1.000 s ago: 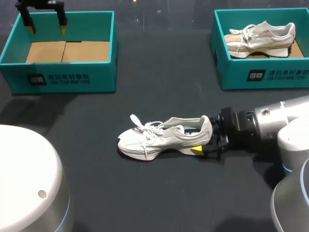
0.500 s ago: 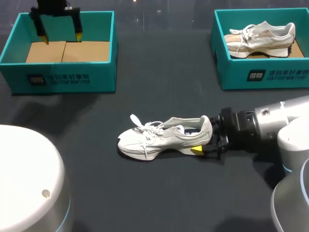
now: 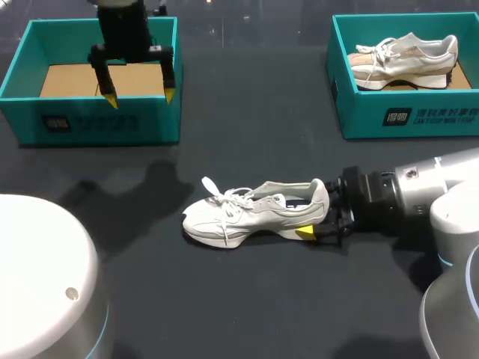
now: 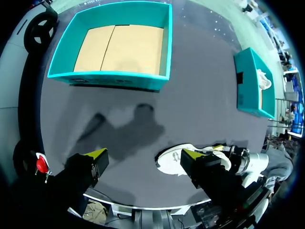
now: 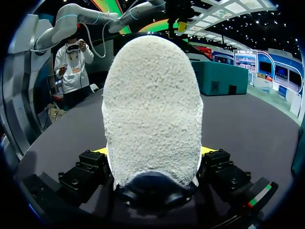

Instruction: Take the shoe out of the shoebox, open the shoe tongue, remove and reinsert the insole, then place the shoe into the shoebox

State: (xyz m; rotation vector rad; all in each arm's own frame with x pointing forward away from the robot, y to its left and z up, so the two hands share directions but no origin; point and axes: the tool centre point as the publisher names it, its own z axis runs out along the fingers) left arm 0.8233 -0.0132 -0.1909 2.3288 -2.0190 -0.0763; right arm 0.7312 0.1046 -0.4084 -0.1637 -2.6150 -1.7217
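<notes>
A white shoe lies on its sole mid-table, toe pointing left, laces loose. My right gripper is at its heel with one yellow tip showing beside the sole. In the right wrist view the fuzzy heel fills the gap between both fingers, so the right gripper is shut on the shoe. My left gripper hangs open over the front wall of the empty teal shoebox at the back left. From the left wrist, the left gripper holds nothing, with the shoe far below, near one fingertip.
A second teal shoebox at the back right holds another white shoe. In the left wrist view the empty box and that second box both show. Dark tabletop lies between the boxes and the shoe.
My left arm has swung from the box's back-left corner rightward and forward to its front wall. The right arm and the shoe have not moved.
</notes>
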